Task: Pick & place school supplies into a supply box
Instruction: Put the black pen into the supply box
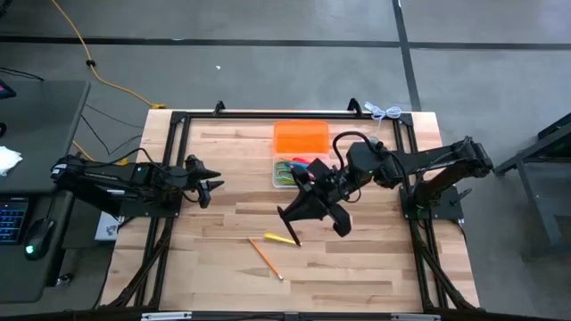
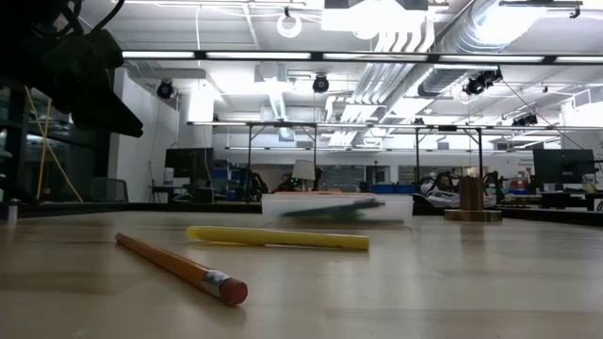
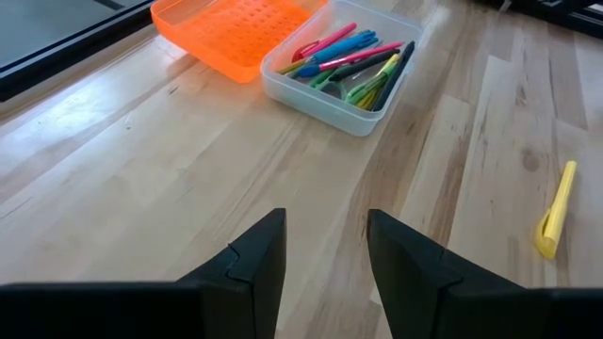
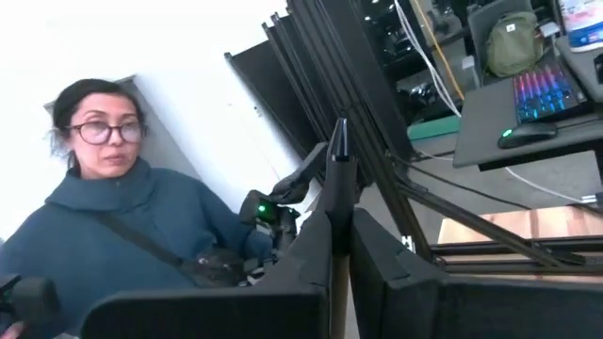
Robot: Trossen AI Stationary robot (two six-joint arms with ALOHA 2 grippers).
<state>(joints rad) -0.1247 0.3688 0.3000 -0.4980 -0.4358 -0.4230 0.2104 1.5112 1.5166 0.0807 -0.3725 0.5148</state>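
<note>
The clear supply box stands mid-table with several coloured pens in it, and its orange lid lies just behind it. A yellow pen and an orange pencil lie flat on the table nearer the front. My right gripper is raised over the table between the box and the yellow pen, shut on a black pen. My left gripper is open and empty at the table's left, above the wood and facing the box. My right gripper pinches the black pen's shaft between its two fingers. The pen lies across the fingers, and its pointed end sticks out to one side. It is lifted clear of the table. Its other end shows on the other side.
A small brass bell-shaped object stands on the table near the box. A black frame runs round the table. A person sits beyond the table's front side. Bare wood lies between my left gripper and the box.
</note>
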